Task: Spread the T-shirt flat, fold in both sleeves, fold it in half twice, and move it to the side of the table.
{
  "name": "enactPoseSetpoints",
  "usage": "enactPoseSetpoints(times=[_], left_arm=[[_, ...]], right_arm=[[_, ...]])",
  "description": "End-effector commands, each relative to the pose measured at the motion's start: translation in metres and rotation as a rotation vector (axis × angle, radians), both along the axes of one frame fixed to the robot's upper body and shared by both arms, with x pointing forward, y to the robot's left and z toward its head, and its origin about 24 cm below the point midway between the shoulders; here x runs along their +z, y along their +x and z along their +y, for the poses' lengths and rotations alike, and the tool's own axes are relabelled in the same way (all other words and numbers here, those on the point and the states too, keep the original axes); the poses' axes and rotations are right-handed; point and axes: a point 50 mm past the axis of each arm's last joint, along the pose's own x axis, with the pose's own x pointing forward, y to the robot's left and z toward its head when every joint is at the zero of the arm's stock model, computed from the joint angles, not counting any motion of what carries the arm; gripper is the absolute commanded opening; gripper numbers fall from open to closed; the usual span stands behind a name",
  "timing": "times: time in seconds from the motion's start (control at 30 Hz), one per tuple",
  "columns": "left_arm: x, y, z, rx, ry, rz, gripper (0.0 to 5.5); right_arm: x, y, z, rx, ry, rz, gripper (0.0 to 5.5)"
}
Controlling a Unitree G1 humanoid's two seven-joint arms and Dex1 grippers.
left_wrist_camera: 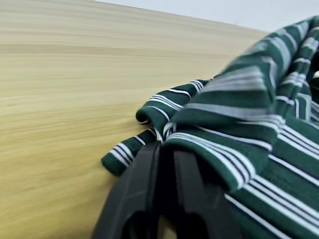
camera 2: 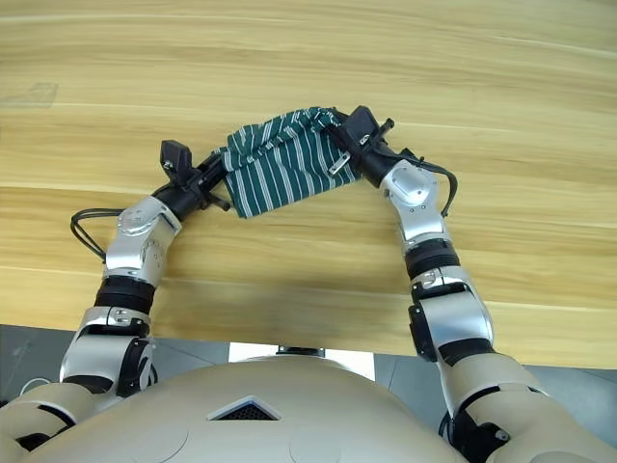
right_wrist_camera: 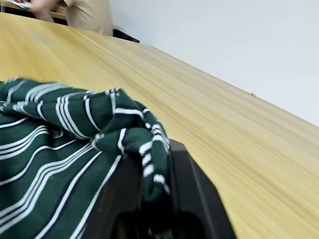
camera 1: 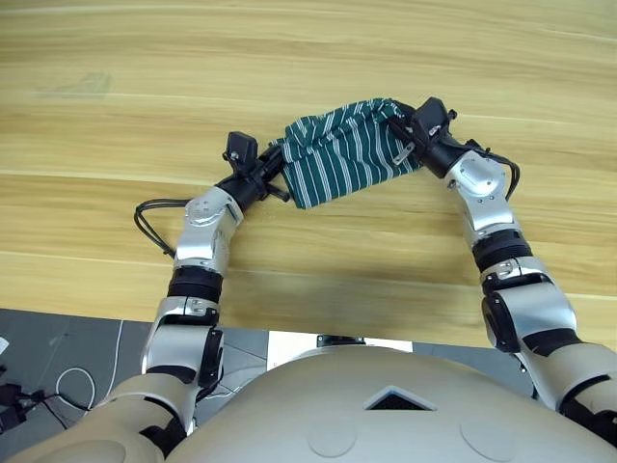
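T-shirt [camera 1: 342, 154] pinched between left hand [camera 1: 278, 168], right hand [camera 1: 399, 135]

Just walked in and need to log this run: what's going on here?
The robot holds a green striped T-shirt between both grippers over the wooden table. The left gripper pinches one end, the right gripper the other. The shirt is bunched, already partly folded.

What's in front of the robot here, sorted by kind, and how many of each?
T-shirt, green with white stripes: 1
Tools: 2, the left tool and the right tool, each gripping one end of the T-shirt
Wooden table: 1
Total: 4
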Motion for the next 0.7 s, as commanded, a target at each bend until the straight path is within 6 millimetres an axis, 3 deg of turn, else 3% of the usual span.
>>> enactPoseSetpoints(times=[0.03,0.3,0.43,0.53,0.6,0.7], left_arm=[[0.003,-0.001,-0.003,0.013,-0.046,-0.002,1.15],[0.024,-0.019,0.018,0.054,-0.250,-0.099,2.53],[0.024,-0.029,0.045,0.230,-0.388,-0.103,3.14],[0.015,-0.030,0.062,0.418,-0.436,-0.068,3.67],[0.014,-0.035,0.064,0.483,-0.466,-0.078,3.94],[0.020,-0.043,0.054,0.459,-0.483,-0.177,4.33]], right_arm=[[-0.002,0.010,0.005,-0.087,-0.024,0.014,1.33],[-0.007,0.029,-0.012,-0.393,0.008,0.102,2.86],[-0.009,0.034,-0.022,-0.558,0.099,0.178,3.49],[-0.010,0.032,-0.033,-0.652,0.134,0.177,3.49],[-0.005,0.025,-0.017,-0.546,0.136,0.074,3.49],[0.009,-0.002,0.036,-0.236,0.124,-0.075,3.49]])
